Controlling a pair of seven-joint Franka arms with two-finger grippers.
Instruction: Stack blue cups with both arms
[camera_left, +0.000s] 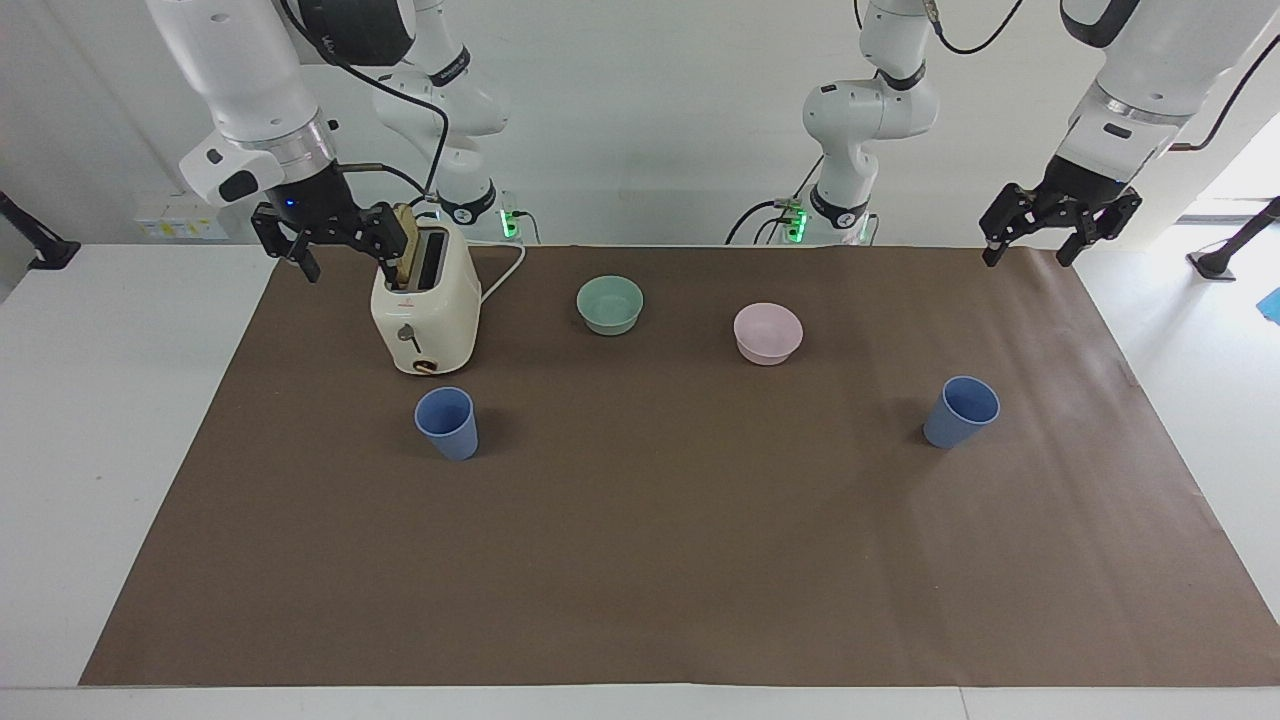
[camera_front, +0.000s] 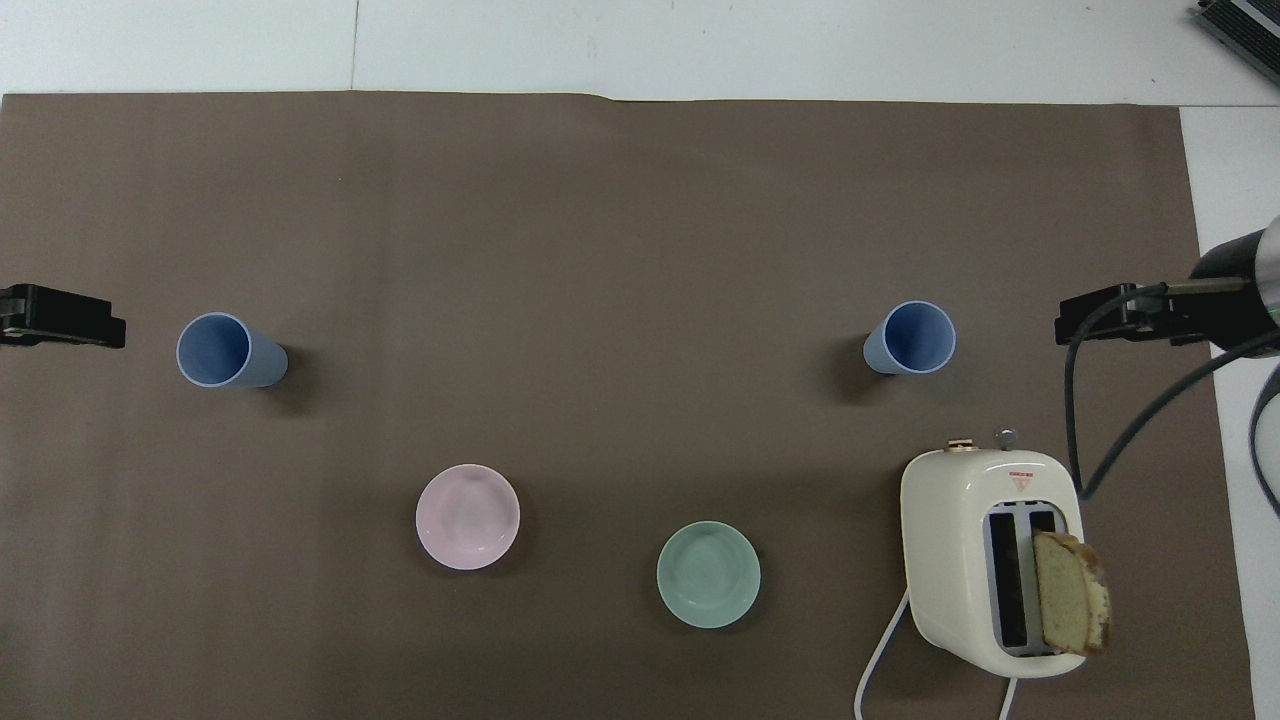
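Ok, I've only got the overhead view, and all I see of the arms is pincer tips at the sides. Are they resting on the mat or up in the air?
Observer: Up in the air. The left pincer hangs well above the left arm's end of the mat.
Operator: And the right one?
Observer: The right pincer is raised too, off the mat and holding nothing.
Operator: Are their jaws open?
Observer: Yes, in the facing view the fingers of both stand apart, and both are empty.
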